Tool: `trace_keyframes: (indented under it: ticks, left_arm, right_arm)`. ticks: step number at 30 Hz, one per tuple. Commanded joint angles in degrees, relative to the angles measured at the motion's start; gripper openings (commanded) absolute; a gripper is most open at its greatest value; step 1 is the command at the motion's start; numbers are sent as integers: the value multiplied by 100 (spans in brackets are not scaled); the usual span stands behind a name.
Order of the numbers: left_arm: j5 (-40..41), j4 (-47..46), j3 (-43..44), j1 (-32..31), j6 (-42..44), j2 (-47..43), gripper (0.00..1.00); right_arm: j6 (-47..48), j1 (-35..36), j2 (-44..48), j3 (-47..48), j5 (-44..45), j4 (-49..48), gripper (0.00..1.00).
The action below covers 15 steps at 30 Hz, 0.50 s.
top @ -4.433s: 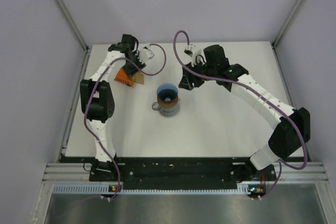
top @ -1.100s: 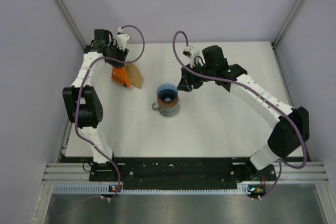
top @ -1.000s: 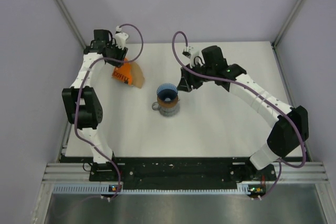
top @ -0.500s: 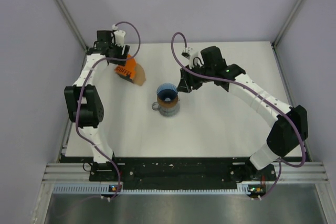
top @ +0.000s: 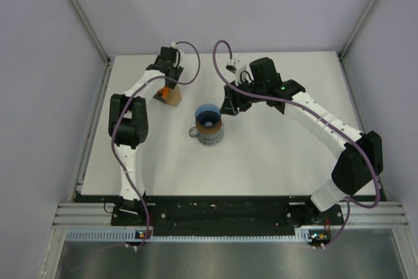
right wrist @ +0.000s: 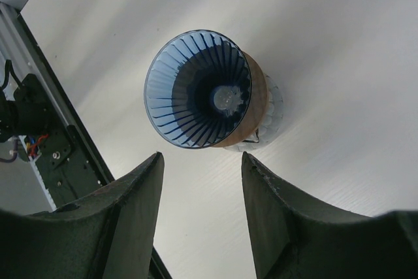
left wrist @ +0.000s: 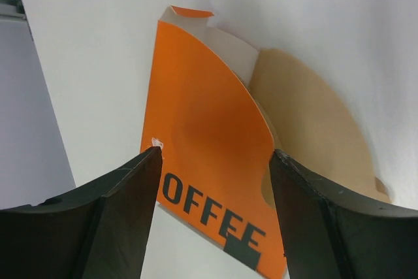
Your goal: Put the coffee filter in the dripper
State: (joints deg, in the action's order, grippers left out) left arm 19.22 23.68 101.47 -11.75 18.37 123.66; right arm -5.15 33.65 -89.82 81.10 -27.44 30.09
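The blue ribbed dripper (top: 209, 116) sits on a brown ring (right wrist: 252, 104) on a grey mug (top: 210, 134) at mid-table, its inside bare (right wrist: 198, 88). An orange packet (top: 168, 95) lies at the back left. In the left wrist view the packet (left wrist: 202, 142) reads "OFFEE", and tan filter papers (left wrist: 313, 122) fan out of it to the right. No single coffee filter lies apart from that stack. My left gripper (left wrist: 215, 155) is open just above the packet, one finger off each side. My right gripper (right wrist: 202, 158) is open and empty, close to the right of the dripper.
The white table top (top: 281, 148) ends at a metal rail (top: 91, 122) on the left. Grey walls stand at the back and on both sides. The black base bar (top: 222, 210) of the arms runs along the near edge.
My left gripper has swung right from the far left corner and now hangs over the packet. The packet sits slightly further right. The right arm has barely moved.
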Motion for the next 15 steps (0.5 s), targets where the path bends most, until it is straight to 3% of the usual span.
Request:
trace_keyframes:
  ticks: [1,4,10,15]
  left_arm:
    - [819,-513,584,-47,79,307,72]
    - [1188,-733,751,-82,315,597,70]
    - [1532,-778,1024,-73,562,1029,52]
    - [1602,-602,1050,-73,597,1090,53]
  right_arm:
    - [-21,72,9,73,19,-82,51]
    - [-21,72,79,-6,72,-91,51]
    - [-21,72,114,-68,90,-91,51]
    - [-13,72,88,-33,72,-82,51]
